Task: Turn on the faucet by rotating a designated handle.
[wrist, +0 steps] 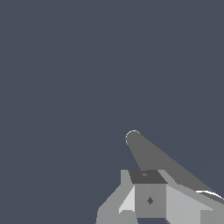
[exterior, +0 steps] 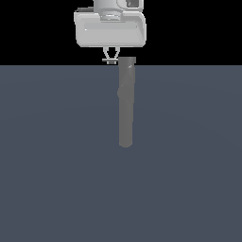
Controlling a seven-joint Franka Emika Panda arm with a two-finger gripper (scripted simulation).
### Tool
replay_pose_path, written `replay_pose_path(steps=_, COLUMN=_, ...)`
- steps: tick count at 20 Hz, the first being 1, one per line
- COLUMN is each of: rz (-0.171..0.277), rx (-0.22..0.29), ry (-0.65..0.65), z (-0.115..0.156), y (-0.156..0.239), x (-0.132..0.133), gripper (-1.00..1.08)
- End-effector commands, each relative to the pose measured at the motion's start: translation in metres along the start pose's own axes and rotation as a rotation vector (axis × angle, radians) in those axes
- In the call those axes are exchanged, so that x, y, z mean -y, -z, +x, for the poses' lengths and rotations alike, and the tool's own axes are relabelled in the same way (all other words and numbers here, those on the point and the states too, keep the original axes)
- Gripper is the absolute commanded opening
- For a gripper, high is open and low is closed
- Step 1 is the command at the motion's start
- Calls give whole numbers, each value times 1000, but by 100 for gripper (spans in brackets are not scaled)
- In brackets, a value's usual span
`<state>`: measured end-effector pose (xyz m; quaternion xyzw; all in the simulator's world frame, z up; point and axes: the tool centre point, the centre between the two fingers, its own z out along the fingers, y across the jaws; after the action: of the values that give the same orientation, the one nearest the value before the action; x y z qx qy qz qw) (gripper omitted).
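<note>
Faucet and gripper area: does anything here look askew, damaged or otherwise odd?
Nothing stands out. The faucet lies straight and whole on the grey floor, and the gripper hangs beside its squarish end.

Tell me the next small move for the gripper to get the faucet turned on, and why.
Probably a short push sideways toward the exterior view's right. The gripper hangs at the faucet's squarish end, its fingertips close together around what looks like the thin handle jutting from that end. Contact is too small to confirm, so keep the move slight.
</note>
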<state>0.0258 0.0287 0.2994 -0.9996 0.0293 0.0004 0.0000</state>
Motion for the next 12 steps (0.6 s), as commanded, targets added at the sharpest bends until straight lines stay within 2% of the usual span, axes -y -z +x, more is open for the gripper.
replay_pose_path(steps=1, rz=0, rx=0, ry=0, z=-5, y=0, x=2, gripper=-100)
replay_pose_path(steps=12, rz=0, rx=0, ry=0, z=-40, y=1, x=12, gripper=-100)
